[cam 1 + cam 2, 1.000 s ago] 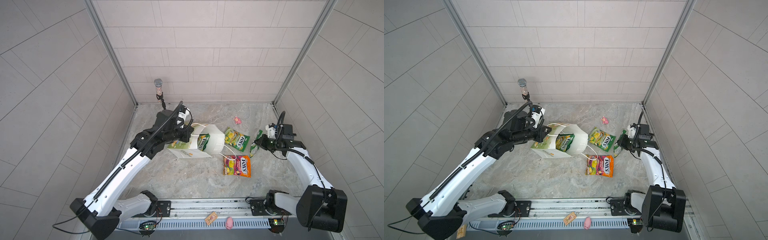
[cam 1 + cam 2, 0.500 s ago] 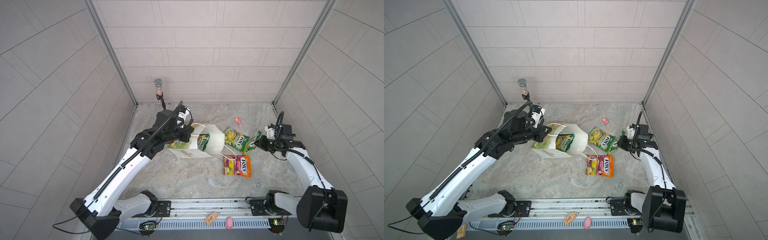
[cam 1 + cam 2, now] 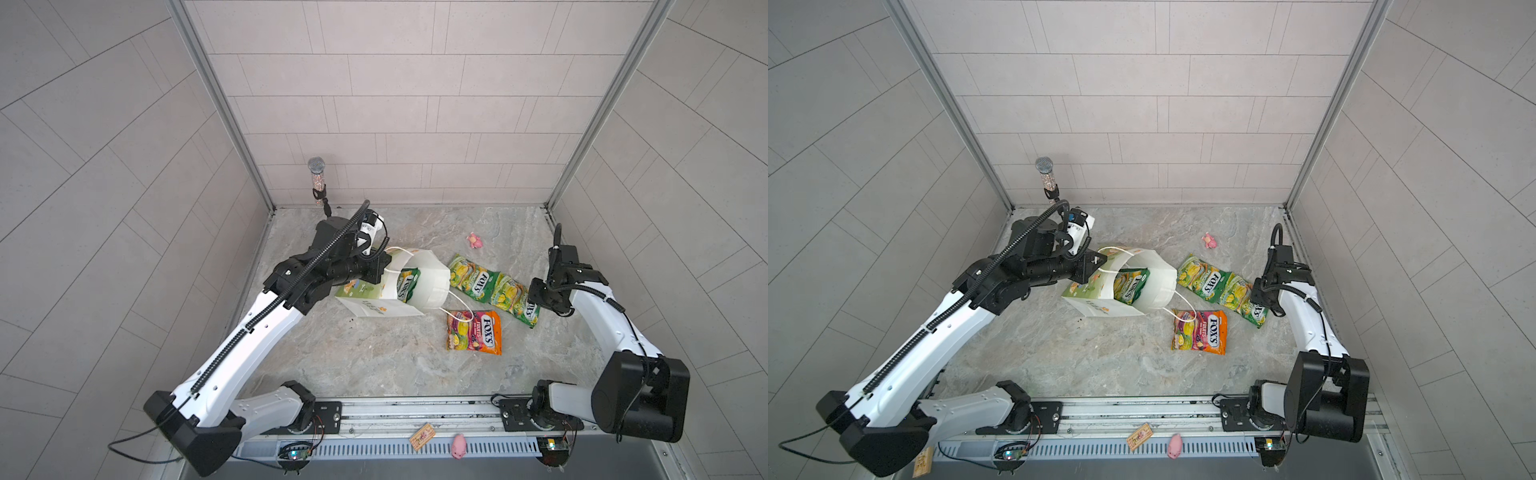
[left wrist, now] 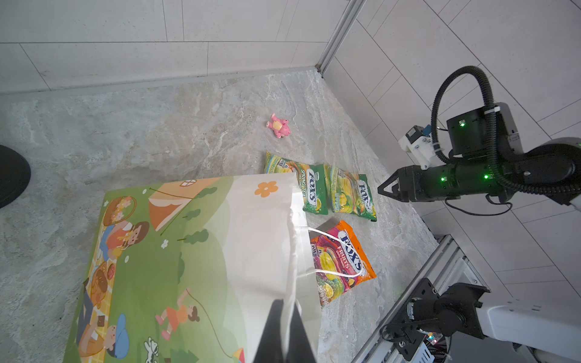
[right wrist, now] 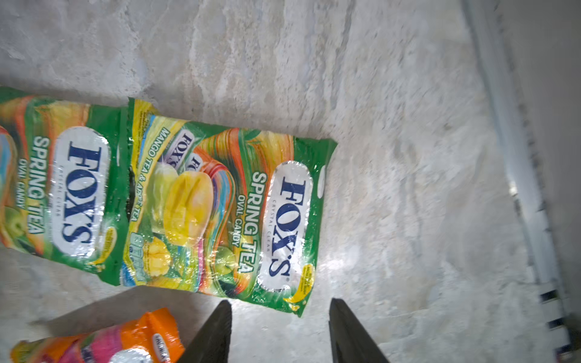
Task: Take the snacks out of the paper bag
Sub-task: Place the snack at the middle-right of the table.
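Pincers, left to right: my left pincer (image 4: 284,306) is pressed together on the rim of the paper bag (image 3: 432,278), which leans over on the stone floor (image 3: 374,357) with its mouth opening away from that pincer. Just inside the mouth I see one yellow-green FOX'S packet (image 3: 409,282) (only partly showing). Past the mouth, two Spring Tea packets lie flat: the nearer packet (image 3: 471,279) and the farther packet (image 3: 513,297), edge against edge. The orange FRUITS packet (image 3: 473,332) lies flat by the bag's mouth, beside those two. My right pincer (image 5: 278,303) is spread, with nothing between its fingers, just off a corner of the farther packet, the orange one off to its side.
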`<state>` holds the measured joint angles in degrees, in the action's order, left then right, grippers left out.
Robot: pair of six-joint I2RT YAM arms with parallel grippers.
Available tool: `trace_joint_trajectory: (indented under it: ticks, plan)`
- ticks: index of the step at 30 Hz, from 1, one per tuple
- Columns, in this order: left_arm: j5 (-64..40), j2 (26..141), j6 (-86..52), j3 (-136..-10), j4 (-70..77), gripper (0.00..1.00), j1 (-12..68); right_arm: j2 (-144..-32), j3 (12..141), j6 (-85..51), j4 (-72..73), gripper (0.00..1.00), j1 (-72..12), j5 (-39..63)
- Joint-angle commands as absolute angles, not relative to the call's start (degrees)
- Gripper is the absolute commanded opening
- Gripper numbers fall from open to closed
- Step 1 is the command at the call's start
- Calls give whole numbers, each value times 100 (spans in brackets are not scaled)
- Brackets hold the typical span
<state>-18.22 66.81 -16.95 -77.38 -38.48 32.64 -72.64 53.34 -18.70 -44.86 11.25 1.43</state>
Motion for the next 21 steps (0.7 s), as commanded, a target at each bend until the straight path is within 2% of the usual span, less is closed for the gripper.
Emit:
trace_joint_trajectory:
  ticks: [1, 4, 6, 9, 11, 16, 21]
  plan:
    - [-1890, 6636, -1588, -7910, -3928, 0, 3242, -7023, 5509, -1951, -4887, 59, 1107, -653]
    - [-1882, 6604, -1586, -7888, -3935, 0, 3240, -6508, 5458, -1853, -4629, 61, 1107, -102]
    - [-1873, 6583, -1594, -7860, -3923, 0, 3236, -6099, 5226, -1844, -4114, 61, 1107, 914]
    - [-1872, 6568, -1602, -7873, -4002, 0, 3242, -5470, 4520, -2548, -2771, 60, 1056, 2840]
    - [-1890, 6532, -1608, -7876, -4063, 0, 3240, -5207, 4212, -2995, -2073, 60, 810, 3454]
    - [-2089, 6417, -1691, -7840, -4098, 0, 3237, -5051, 4218, -3131, -1827, 58, -774, 2742]
    - [-2164, 6348, -1764, -7872, -4182, 0, 3238, -5348, 3975, -3504, -595, 53, -2300, 2281]
